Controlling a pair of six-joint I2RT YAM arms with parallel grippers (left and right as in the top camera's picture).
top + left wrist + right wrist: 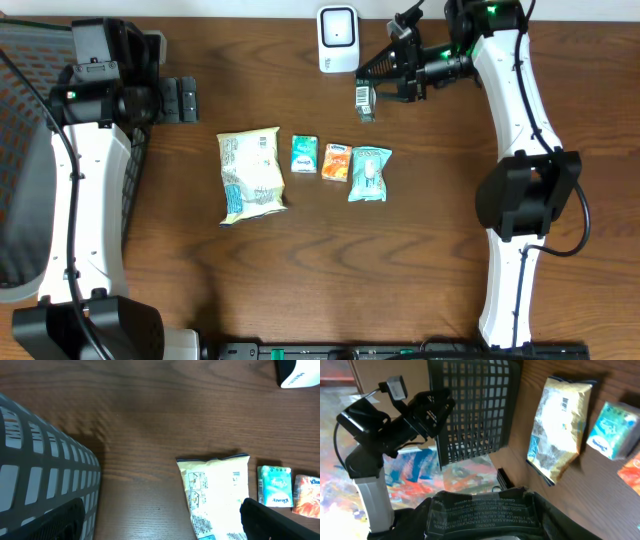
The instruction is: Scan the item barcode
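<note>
While our right gripper (pixel 374 92) pinches the packet (pixel 366 107) just beside the white scanner (pixel 338 38) at the far edge of the tabletop (pixel 430 280), we should square its barcode (pixel 361 96) to the scanner's face and hold steady, left gripper (pixel 182 100) spread wide.

Overhead: bright, even light from above. Table (pixel 300 280) shows clear grain, with only faint, soft shadows beside the arms. White scanner (pixel 338 38) is close to blown out. Focus is sharp across the frame.

Left wrist: dimmer and warmer. Basket (pixel 45 475) throws a soft shadow onto the wood. Left fingers (pixel 272 521) are black, unfocused shapes at the bottom edge.

Right wrist: tilted view, uneven light. Snack bag (pixel 560 425) glares white at its middle. Dark packet (pixel 485 510), nearest the lens, sits in shade and is slightly soft. The background at left is smeared colour.
</note>
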